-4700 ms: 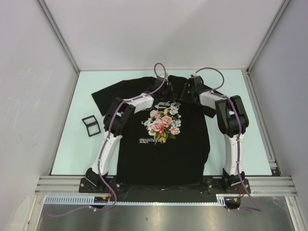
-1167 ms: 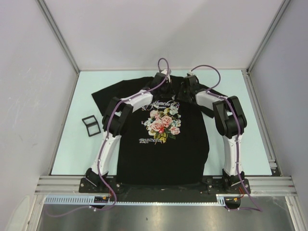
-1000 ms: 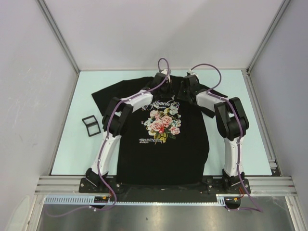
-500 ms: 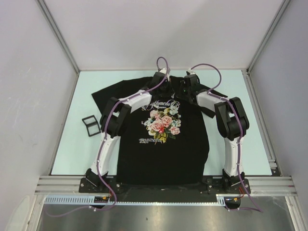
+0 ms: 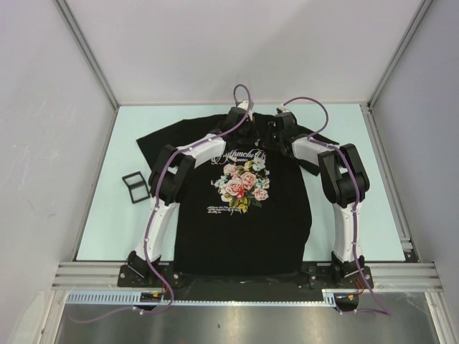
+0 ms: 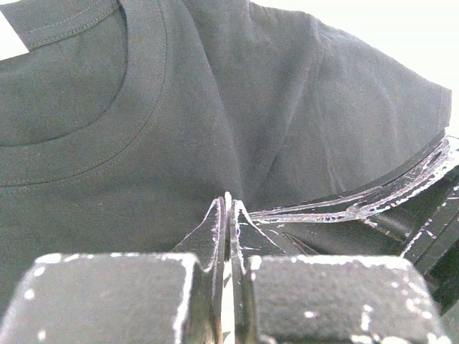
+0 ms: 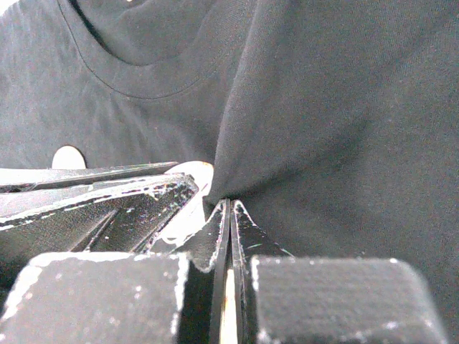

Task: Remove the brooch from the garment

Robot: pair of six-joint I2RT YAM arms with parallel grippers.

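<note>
The garment (image 5: pixel 244 215), a black T-shirt with a rose print, lies flat on the table with its collar at the far end. Both grippers meet just below the collar. My left gripper (image 5: pixel 252 131) is shut, and in the left wrist view a thin pale sliver of the brooch (image 6: pixel 228 196) shows between its tips (image 6: pixel 228 204). In the right wrist view the brooch (image 7: pixel 197 172) is a cream rounded piece beside the left finger (image 7: pixel 100 197). My right gripper (image 7: pixel 229 204) is shut on a raised fold of the garment (image 7: pixel 344 107) right next to it.
A black rectangular frame (image 5: pixel 135 186) lies on the pale green table (image 5: pixel 107 215) left of the shirt's sleeve. Grey walls close in the table on three sides. The arms' bases stand at the near edge, on either side of the shirt's hem.
My right gripper has shut on the fabric at the spot under the collar. The left gripper has risen a little and shut.
</note>
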